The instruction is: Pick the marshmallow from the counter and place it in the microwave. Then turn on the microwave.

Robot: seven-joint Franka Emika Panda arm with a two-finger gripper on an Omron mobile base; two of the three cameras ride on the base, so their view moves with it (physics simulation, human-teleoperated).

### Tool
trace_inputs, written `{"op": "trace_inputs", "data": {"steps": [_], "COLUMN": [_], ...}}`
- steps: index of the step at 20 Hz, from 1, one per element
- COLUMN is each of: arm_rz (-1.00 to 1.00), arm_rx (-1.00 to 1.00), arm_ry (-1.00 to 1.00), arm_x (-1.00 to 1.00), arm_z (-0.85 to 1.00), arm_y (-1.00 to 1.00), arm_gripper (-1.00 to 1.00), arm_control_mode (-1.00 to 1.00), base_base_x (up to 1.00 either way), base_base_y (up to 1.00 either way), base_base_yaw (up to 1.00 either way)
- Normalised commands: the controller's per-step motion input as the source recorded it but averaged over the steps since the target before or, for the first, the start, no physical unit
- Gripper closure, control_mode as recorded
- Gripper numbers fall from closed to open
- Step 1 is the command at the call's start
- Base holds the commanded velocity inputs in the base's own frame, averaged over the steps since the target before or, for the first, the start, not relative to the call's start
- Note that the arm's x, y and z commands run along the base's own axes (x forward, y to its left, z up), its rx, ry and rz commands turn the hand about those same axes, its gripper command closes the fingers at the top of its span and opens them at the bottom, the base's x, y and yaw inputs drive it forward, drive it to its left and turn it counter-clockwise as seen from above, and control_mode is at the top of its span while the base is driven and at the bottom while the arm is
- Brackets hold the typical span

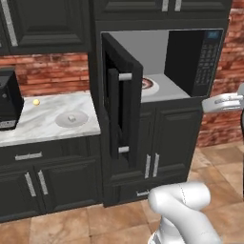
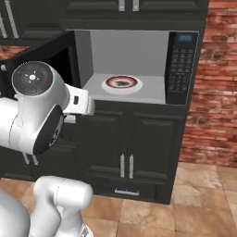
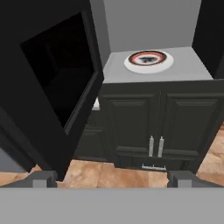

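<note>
The marshmallow (image 1: 71,117) is a tiny whitish cube resting on a round grey plate (image 1: 78,121) on the marble counter (image 1: 43,121), left of the microwave (image 1: 186,62). The microwave's door (image 1: 121,105) stands swung wide open. Inside, the red-ringed turntable (image 2: 121,84) is bare. My gripper (image 3: 112,178) hovers well back from the opening, facing the cavity. Its fingertips (image 3: 43,179) are spread wide with nothing between them. In the left base view the gripper (image 1: 215,103) sits at the right edge, far from the marshmallow.
A small yellow ball (image 1: 35,101) and a black coffee machine (image 1: 7,100) stand at the counter's back left. The keypad (image 2: 182,65) is on the microwave's right side. Dark cabinets (image 2: 125,148) sit below, a brick wall (image 2: 213,92) to the right, and tiled floor in front.
</note>
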Motion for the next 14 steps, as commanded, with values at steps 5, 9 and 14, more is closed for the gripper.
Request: {"op": "trace_inputs", "data": {"steps": [5, 9, 14], "arm_rz": [0.0, 0.0, 0.0], "arm_rx": [0.0, 0.0, 0.0], "arm_ry": [0.0, 0.0, 0.0], "arm_x": [0.0, 0.0, 0.0], "arm_z": [0.0, 0.0, 0.0], "arm_y": [0.0, 0.0, 0.0], "arm_gripper": [-1.0, -1.0, -1.0], "arm_control_mode": [1.0, 1.0, 1.0], "base_base_x": [-0.28, -0.42, -0.44], "base_base_y": [0.43, 0.34, 0.35], "base_base_yaw": [-0.09, -0.09, -0.09]}}
